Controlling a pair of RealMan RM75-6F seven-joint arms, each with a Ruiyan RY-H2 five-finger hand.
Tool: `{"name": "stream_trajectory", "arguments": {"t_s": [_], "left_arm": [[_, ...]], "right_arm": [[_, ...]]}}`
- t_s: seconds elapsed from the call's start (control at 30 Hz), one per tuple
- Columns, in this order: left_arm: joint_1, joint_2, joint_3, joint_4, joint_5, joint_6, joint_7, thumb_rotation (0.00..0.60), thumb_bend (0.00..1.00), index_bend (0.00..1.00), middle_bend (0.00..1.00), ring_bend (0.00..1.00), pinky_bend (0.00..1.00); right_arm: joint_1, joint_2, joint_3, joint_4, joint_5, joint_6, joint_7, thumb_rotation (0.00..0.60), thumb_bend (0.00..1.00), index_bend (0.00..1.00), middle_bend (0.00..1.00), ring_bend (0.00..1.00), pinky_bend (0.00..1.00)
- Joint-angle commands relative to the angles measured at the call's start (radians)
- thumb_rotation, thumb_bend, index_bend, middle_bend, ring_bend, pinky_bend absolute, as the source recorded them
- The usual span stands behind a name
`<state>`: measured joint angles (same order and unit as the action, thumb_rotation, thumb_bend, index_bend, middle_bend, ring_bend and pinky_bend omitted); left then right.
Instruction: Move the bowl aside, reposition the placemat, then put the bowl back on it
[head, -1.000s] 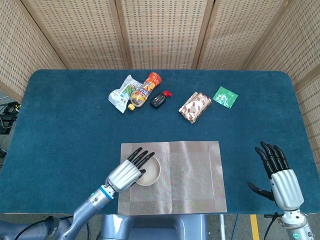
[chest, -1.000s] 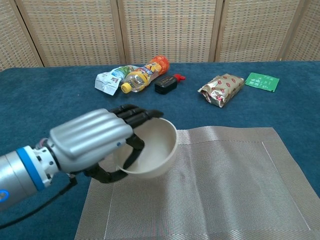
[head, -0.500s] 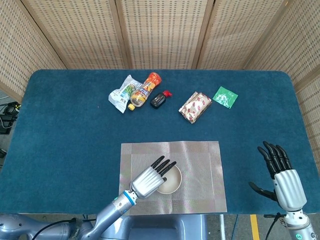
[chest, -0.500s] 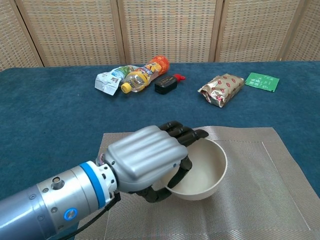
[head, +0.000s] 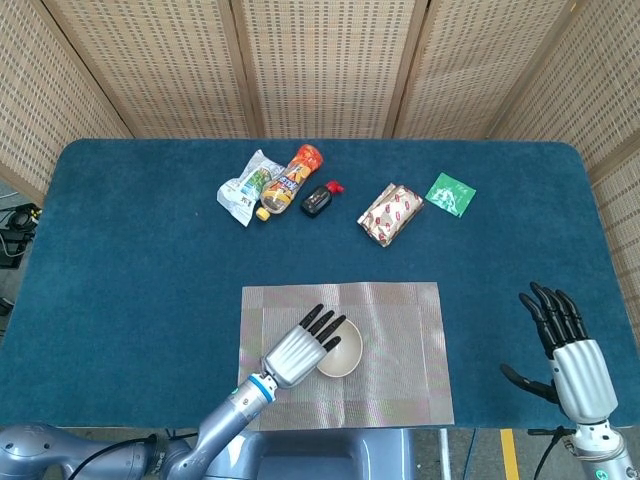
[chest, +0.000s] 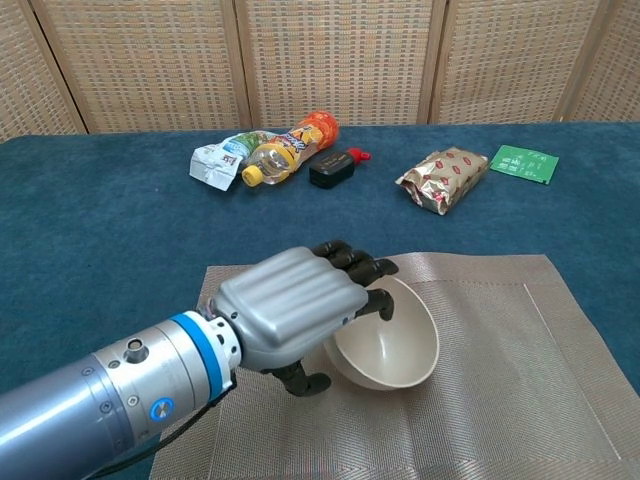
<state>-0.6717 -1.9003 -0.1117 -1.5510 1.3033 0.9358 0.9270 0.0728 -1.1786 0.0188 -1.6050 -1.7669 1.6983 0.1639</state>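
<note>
A cream bowl (head: 345, 353) (chest: 397, 347) sits on the woven grey placemat (head: 400, 340) (chest: 500, 390), left of the mat's middle. My left hand (head: 298, 352) (chest: 288, 306) is letting go of the bowl at its left rim, with fingers hooked over the rim into the bowl and the thumb low by the outer wall. The bowl's base appears to rest on the mat. My right hand (head: 568, 352) hovers by the table's front right edge, fingers spread and holding nothing; the chest view does not show it.
Along the back of the blue table lie a crumpled wrapper (head: 242, 188), an orange-capped bottle (head: 288, 181), a small black bottle with a red cap (head: 318, 198), a red-and-silver packet (head: 390, 212) and a green sachet (head: 451, 193).
My left hand carried the bowl from the mat's left edge rightward to near its middle and lowered it onto the mat. The right hand barely moved.
</note>
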Motion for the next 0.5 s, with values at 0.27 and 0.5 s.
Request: {"name": "stream_trajectory", "arguments": {"t_s": [0.27,0.5], "left_arm": [[0.072,0.193,0.024,-0.180,0.060,0.152,-0.115,0.600,0.27,0.10,0.00,0.00,0.00],[0.192,0.387,0.096,-0.249,0.177,0.334,-0.303,0.600,0.27,0.09,0.00,0.00,0.00]], "right_arm": [[0.000,-0.009,-0.003,0.001,-0.012,-0.001,-0.028,0.600,0.20,0.06,0.00,0.00,0.00],[-0.002,-0.017,-0.005,0.001,-0.017,-0.003,-0.058,0.600,0.20,0.06,0.00,0.00,0.00]]}}
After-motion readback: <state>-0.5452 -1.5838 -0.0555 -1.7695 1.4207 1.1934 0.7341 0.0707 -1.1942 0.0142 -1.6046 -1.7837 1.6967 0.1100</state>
